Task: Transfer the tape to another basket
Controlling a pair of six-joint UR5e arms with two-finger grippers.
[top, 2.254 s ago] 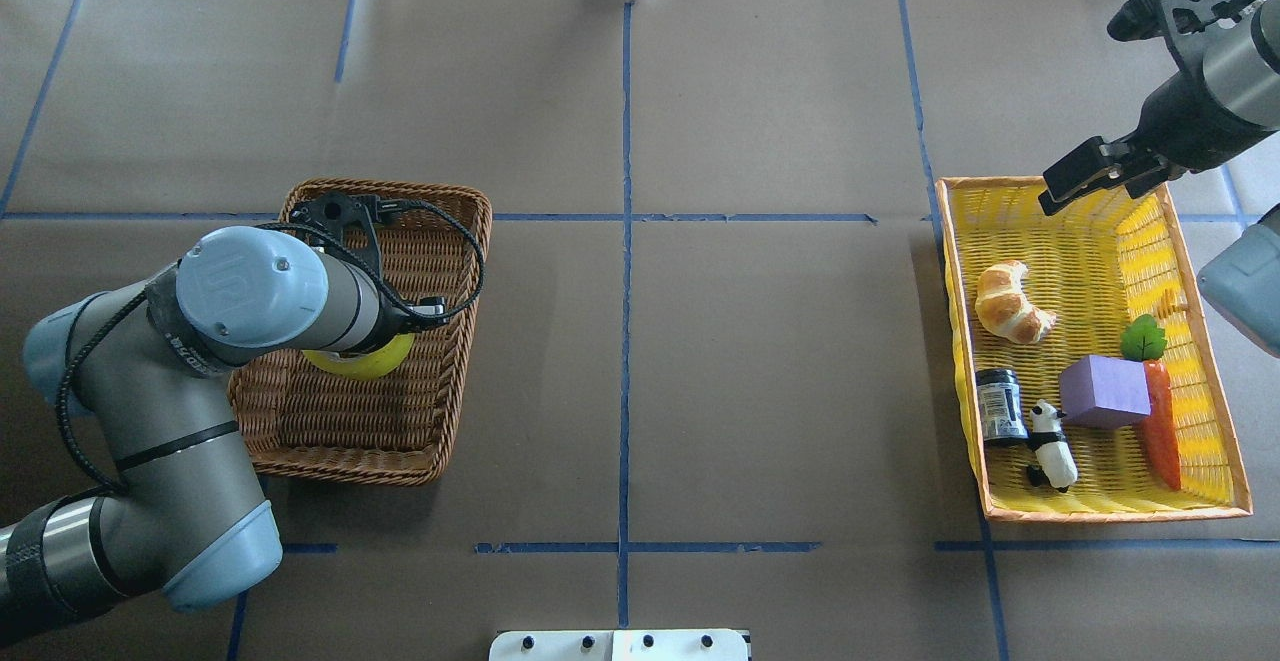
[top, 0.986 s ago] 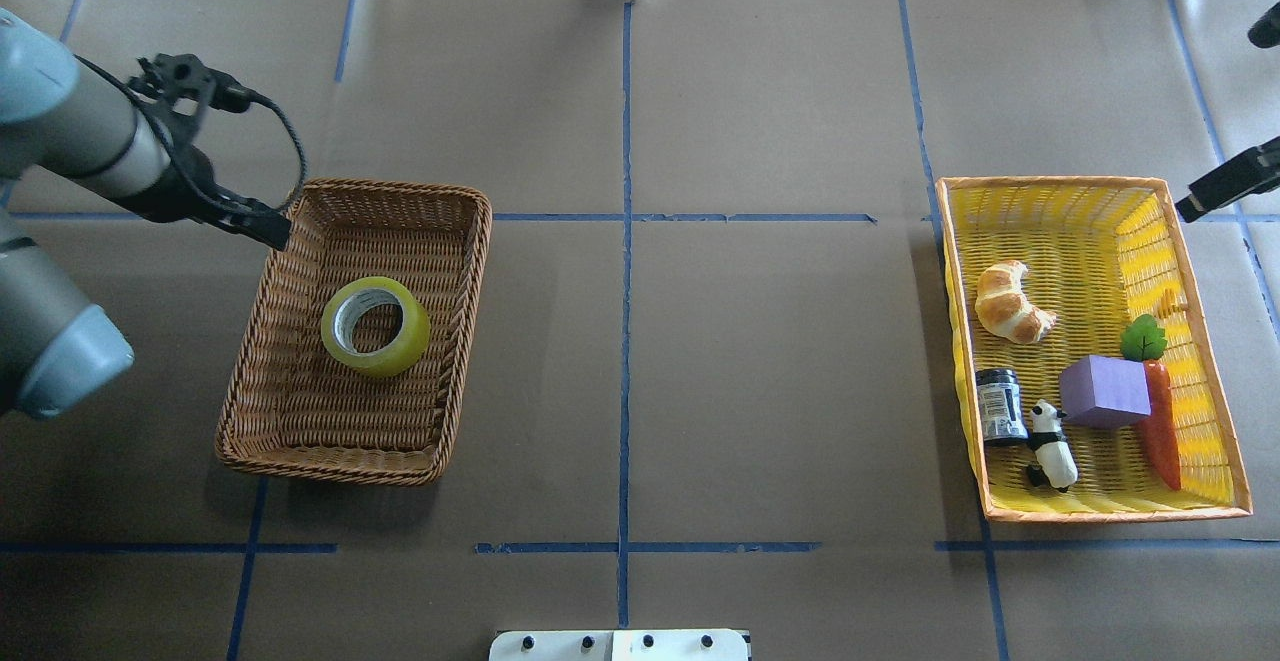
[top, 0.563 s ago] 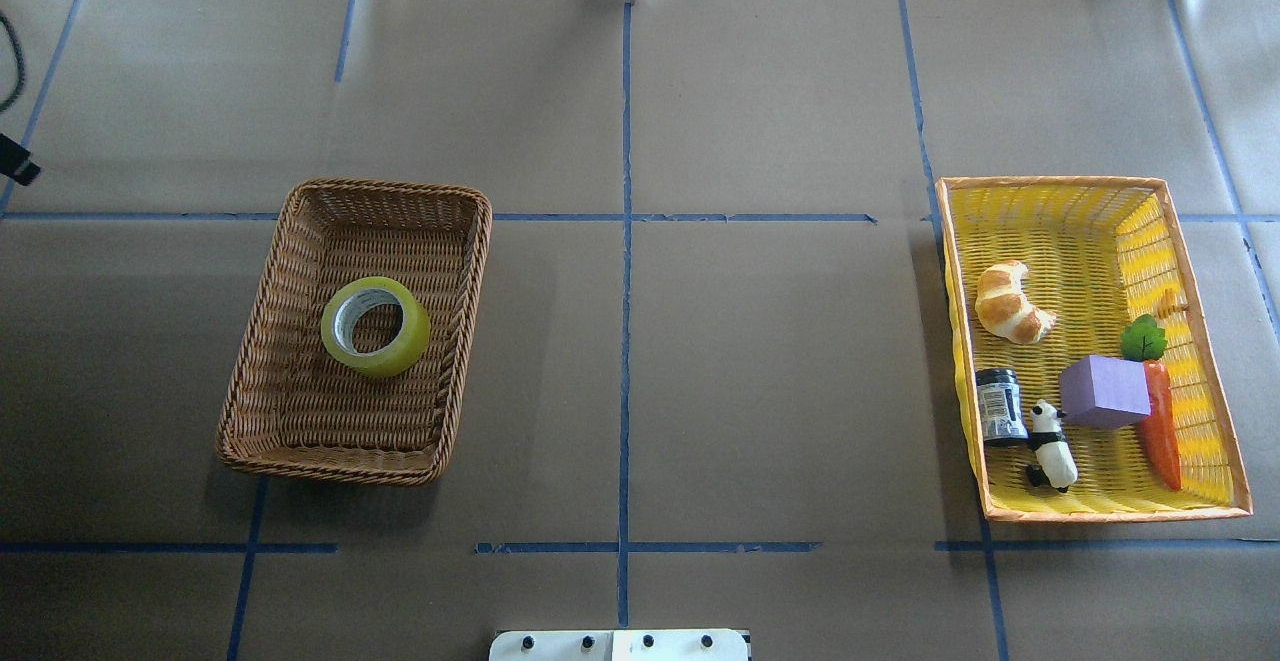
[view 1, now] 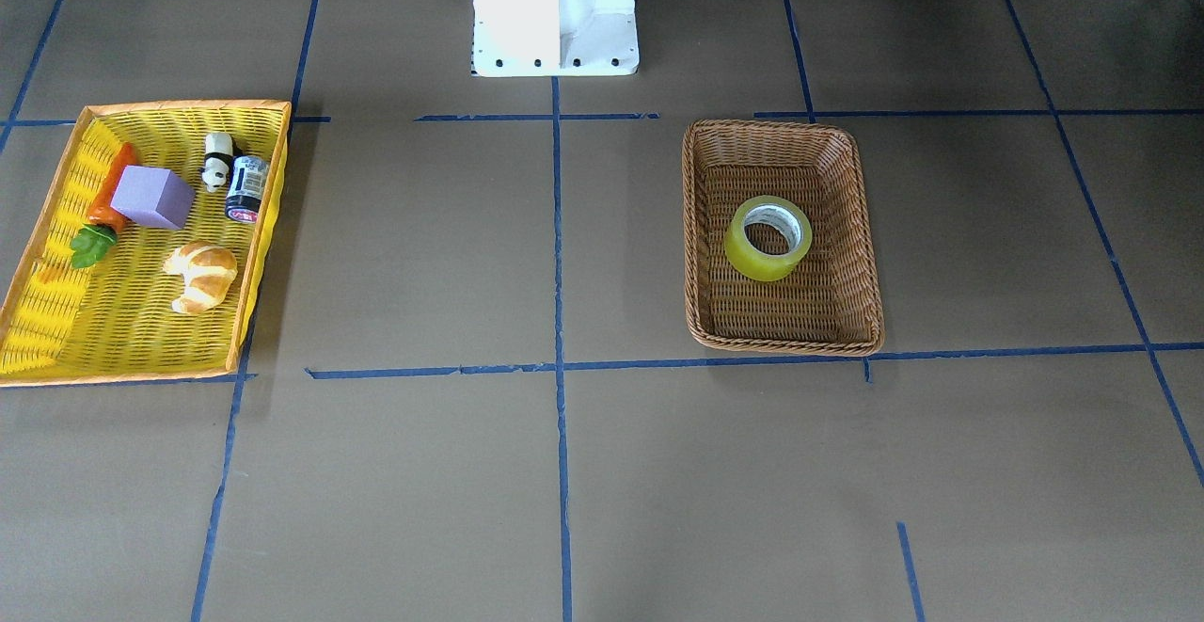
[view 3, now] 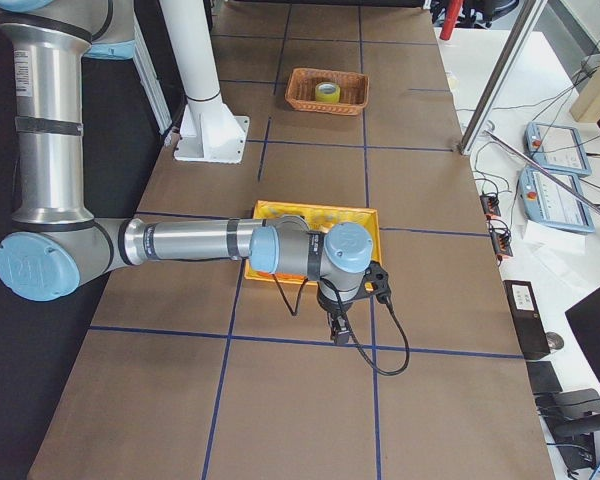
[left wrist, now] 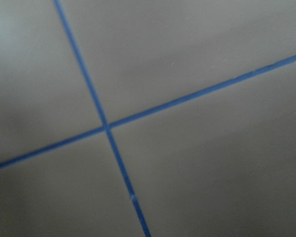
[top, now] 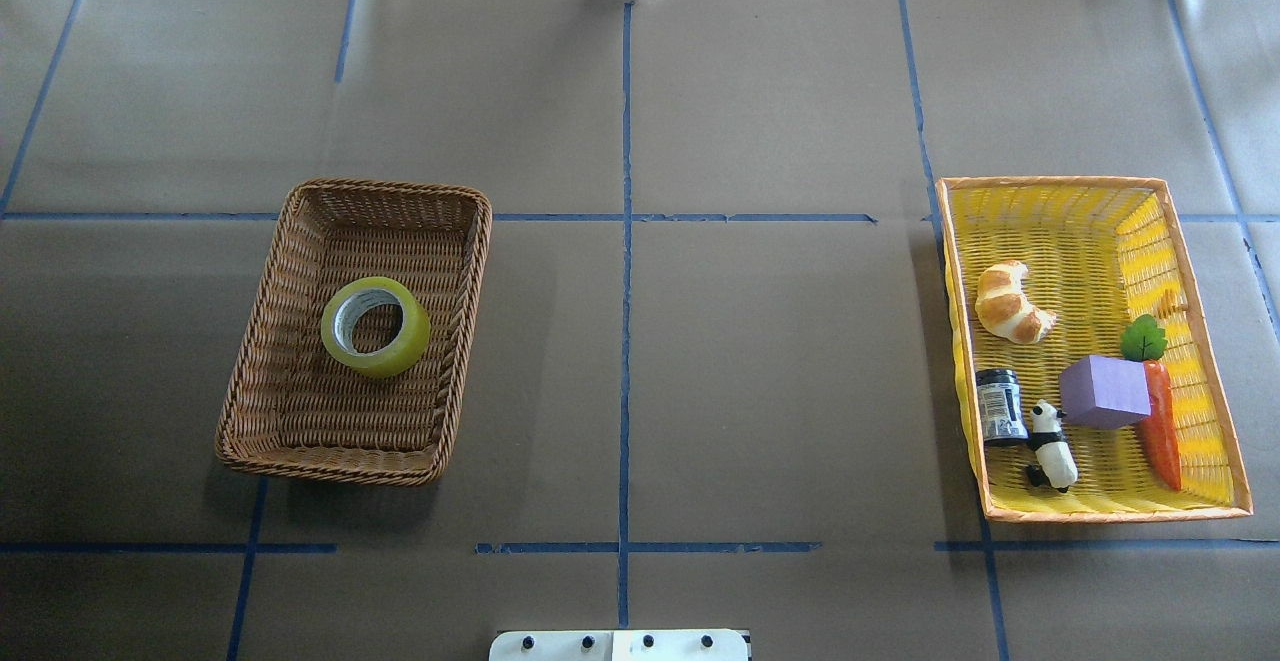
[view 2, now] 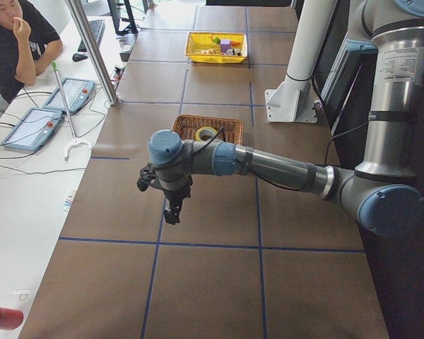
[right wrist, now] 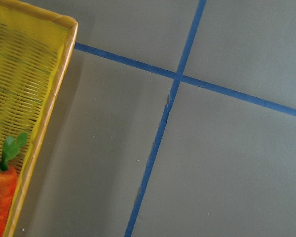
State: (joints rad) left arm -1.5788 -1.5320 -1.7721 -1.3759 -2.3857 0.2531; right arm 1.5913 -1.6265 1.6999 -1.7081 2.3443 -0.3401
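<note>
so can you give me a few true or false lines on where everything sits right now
1. The tape lies in the wicker basket, hole facing up. True.
2. The croissant shares the wicker basket with the tape. False: it lies in the yellow tray.
3. A gripper is clamped on the tape. False: nothing touches it; the left gripper hangs over bare table, apart from the basket.
4. The purple block sits beside the carrot in the yellow tray. True.
5. The dark jar stands on the bare table. False: it is inside the yellow tray, next to the panda figure.
</note>
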